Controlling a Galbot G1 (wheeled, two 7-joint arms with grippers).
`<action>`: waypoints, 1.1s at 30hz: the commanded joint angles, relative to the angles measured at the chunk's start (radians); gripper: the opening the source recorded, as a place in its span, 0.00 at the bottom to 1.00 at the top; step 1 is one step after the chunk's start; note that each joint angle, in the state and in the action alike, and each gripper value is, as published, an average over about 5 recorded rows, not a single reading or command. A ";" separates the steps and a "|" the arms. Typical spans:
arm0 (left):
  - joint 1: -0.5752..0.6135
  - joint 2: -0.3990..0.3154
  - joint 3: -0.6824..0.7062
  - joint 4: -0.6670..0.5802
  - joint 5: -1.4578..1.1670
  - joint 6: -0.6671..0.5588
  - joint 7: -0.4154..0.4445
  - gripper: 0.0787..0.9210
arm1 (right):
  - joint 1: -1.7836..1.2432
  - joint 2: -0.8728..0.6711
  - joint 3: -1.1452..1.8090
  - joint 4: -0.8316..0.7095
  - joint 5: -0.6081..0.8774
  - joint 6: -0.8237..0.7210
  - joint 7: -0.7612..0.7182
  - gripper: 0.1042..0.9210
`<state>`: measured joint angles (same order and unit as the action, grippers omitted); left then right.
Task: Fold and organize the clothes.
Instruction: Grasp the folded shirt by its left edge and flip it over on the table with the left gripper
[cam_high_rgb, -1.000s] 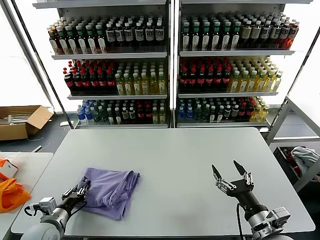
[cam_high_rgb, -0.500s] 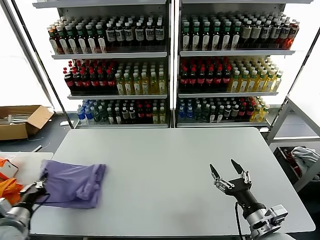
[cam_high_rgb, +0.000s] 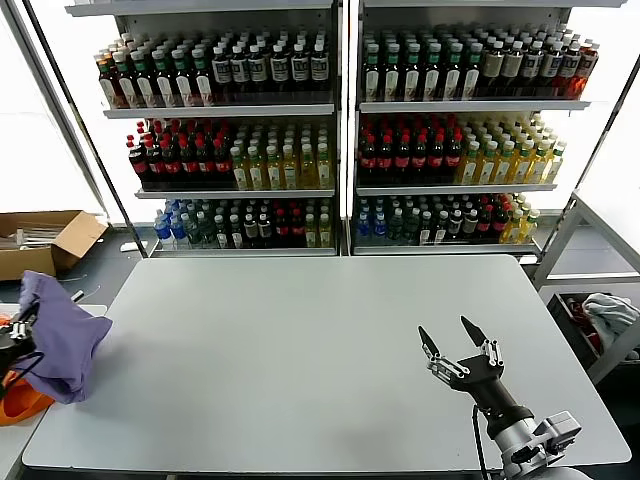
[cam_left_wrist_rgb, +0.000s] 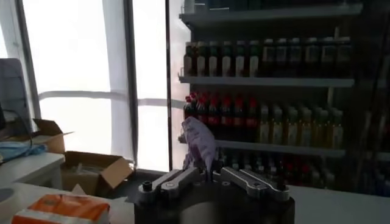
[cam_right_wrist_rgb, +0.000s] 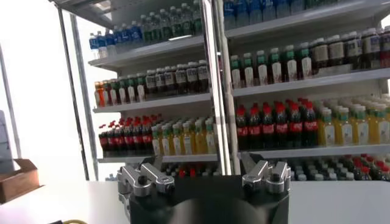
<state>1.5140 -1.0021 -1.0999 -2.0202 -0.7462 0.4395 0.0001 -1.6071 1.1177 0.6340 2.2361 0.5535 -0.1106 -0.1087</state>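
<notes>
Item 1, lavender T-shirt (cam_high_rgb: 58, 335): bunched, hanging off my left hand (cam_high_rgb: 12, 338) at the far left edge of the head view, lifted clear of the grey table (cam_high_rgb: 320, 350) and out past its left edge. The cloth drapes up over and down beside the hand, which I see only partly. In the left wrist view the shirt (cam_left_wrist_rgb: 200, 141) rises as a crumpled fold from between the fingers (cam_left_wrist_rgb: 170, 181), which are pressed together on it.

Item 2, left hand: pinching the shirt, above the orange fabric item (cam_high_rgb: 18, 395) on the neighbouring side table (cam_high_rgb: 50, 318).

Item 3, right hand (cam_high_rgb: 458, 345): spread wide, holding nothing, over the near right part of the grey table, well apart from the shirt.

Item 4, backdrop: bottle shelves (cam_high_rgb: 340, 130); cardboard box (cam_high_rgb: 45, 240) on the floor at left.
</notes>
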 joint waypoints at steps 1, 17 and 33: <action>0.017 -0.257 0.479 -0.115 0.249 -0.044 -0.074 0.03 | -0.034 0.001 0.014 0.018 0.005 0.004 -0.001 0.88; -0.150 -0.372 0.995 0.037 0.100 -0.094 -0.250 0.03 | -0.115 -0.010 -0.035 0.074 0.012 -0.090 0.024 0.88; -0.181 -0.345 0.942 -0.023 -0.007 -0.255 -0.214 0.19 | 0.172 -0.017 -0.384 -0.064 0.033 -0.266 0.178 0.88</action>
<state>1.3446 -1.3397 -0.1779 -2.0220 -0.6917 0.2640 -0.2181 -1.6023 1.1015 0.4641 2.2446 0.5713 -0.2788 -0.0170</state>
